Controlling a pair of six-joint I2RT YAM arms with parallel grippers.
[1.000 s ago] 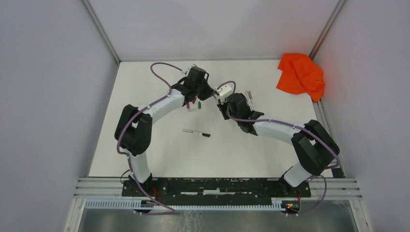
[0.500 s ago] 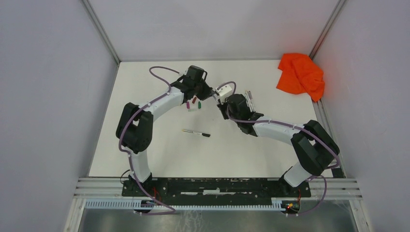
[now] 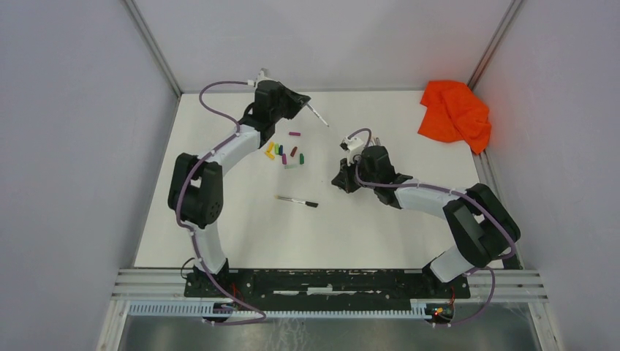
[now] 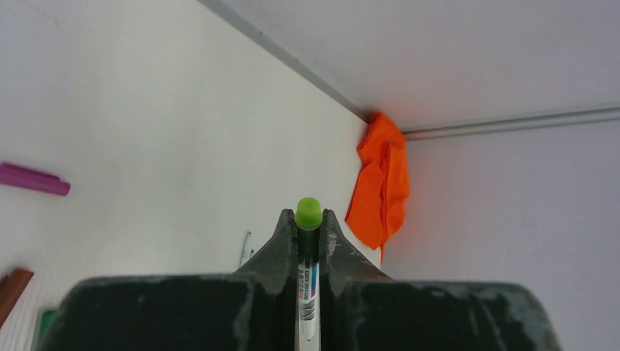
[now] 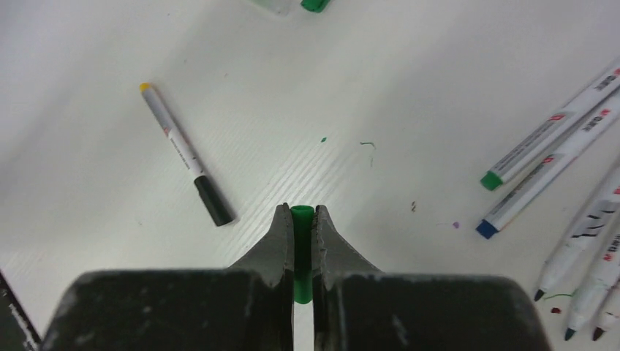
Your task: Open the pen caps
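Pinching a stubby green plastic cap (image 5: 302, 256), the right end effector (image 5: 301, 216) sits mid-frame; a black-capped white pen (image 3: 296, 200) lies crosswise on the bench (image 3: 241, 234) just left, nearer this arm. Upper left, the left end effector (image 4: 308, 216) clamps a lime-tipped barrel (image 4: 307, 292).

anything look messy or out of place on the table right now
Yes, minor: stray ink marks on the white table, a green squiggle and a purple speck, near the uncapped pens lying with bare tips. The orange cloth sits crumpled in the far right corner. Nothing looks spilled or broken.
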